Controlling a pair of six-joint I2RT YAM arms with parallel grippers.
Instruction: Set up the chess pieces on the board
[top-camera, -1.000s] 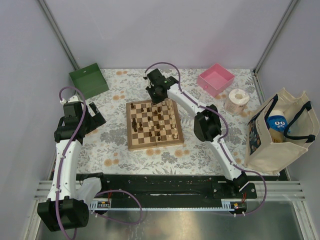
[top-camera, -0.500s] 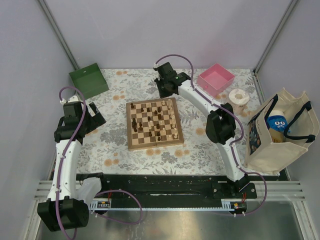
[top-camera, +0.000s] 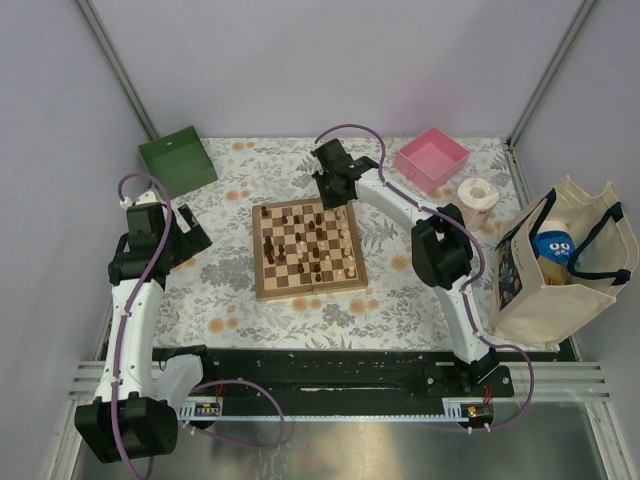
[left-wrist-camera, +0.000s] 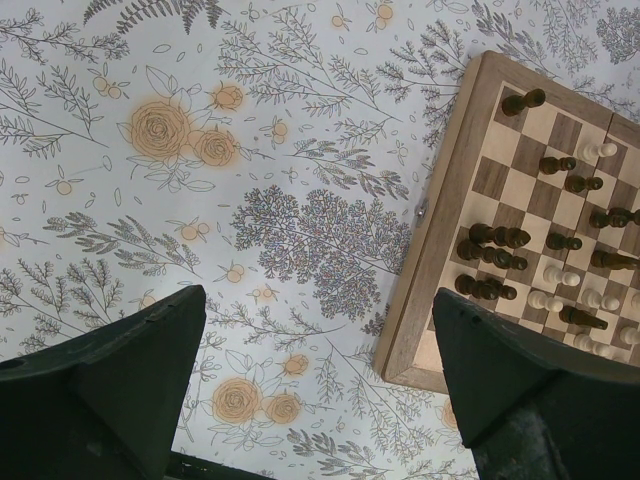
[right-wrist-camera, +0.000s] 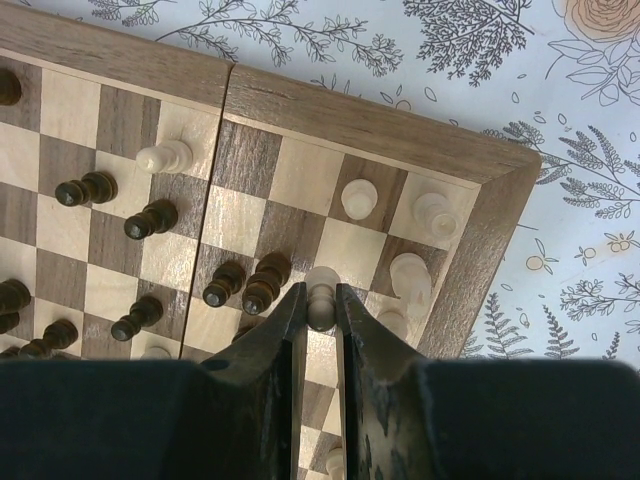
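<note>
The right gripper (right-wrist-camera: 320, 305) hangs over the far right corner of the board (right-wrist-camera: 380, 125). Its jaws are narrow, clamped on a pale piece (right-wrist-camera: 320, 288). Two dark pieces (right-wrist-camera: 262, 283) stand just beside the fingers on one side, and other pale pieces (right-wrist-camera: 410, 272) stand near on the other. The left gripper (left-wrist-camera: 315, 330) hangs, jaws wide, over the floral cloth (left-wrist-camera: 300, 220) left of the board. The green box (top-camera: 177, 160), pink box (top-camera: 432, 158) and tote bag (top-camera: 555, 265) lie well apart from the board.

There is one board (top-camera: 310, 291), holding dark chess pieces (right-wrist-camera: 85, 188) and pale chess pieces (right-wrist-camera: 165, 157) too small and crowded to count surely. There are two boxes, one green box (top-camera: 177, 160) and one pink box (top-camera: 432, 158). There is one white roll (top-camera: 473, 203) and one tote bag (top-camera: 545, 290). There are two arms, the left arm (top-camera: 130, 310) and the right arm (top-camera: 455, 315).
</note>
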